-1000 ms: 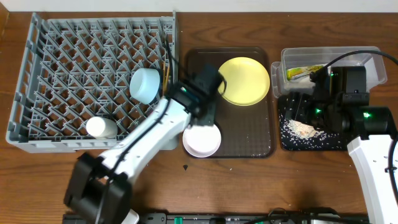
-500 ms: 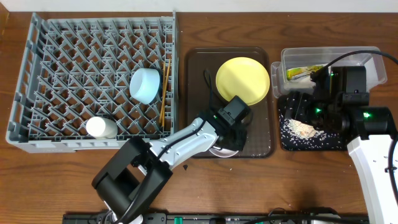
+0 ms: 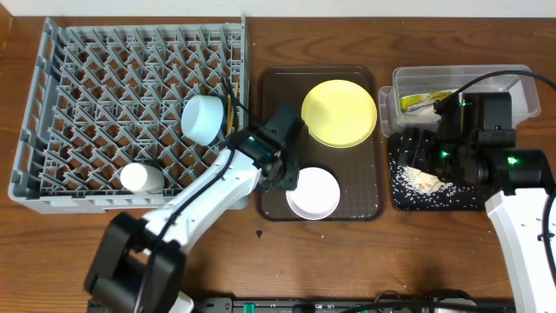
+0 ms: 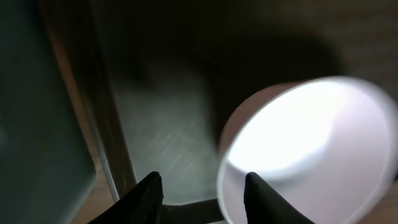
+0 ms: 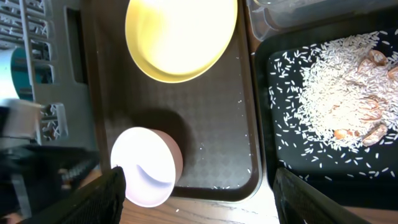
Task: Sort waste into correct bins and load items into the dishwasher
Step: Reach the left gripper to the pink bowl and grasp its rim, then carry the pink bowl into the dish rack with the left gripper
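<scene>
The left gripper point(image 4: 200, 193) has its two fingers spread apart with nothing between them. It hangs low over the brown tray point(image 3: 365, 202). The cream-white bowl point(image 3: 314, 192) sits just beside it at 4 o'clock. The bowl is round, plain and bright, and it stands open side up on the tray. The yellow plate point(image 3: 340, 113) lies flat on the same tray, at 1 o'clock from the bowl.

The right gripper point(image 5: 199, 202) is also spread wide and holds nothing. It hangs above the black tray point(image 3: 398, 202), where white rice point(image 5: 336, 93) lies in a heap. The clear tub point(image 3: 521, 87) is at 12 o'clock from that tray, with a yellow-green wrapper point(image 3: 421, 100) inside.

The big grey dish rack point(image 3: 87, 78) stands at 9 o'clock from the brown tray. A light blue bowl point(image 3: 202, 118) and a white cup point(image 3: 142, 178) are in it. Everything rests on a dark wooden table point(image 3: 52, 252).

Half a second ago the left arm covered the cream-white bowl. Now the gripper has moved toward 9 o'clock and the whole bowl shows. One second ago the bowl sat nearer the tray's 9 o'clock edge.
</scene>
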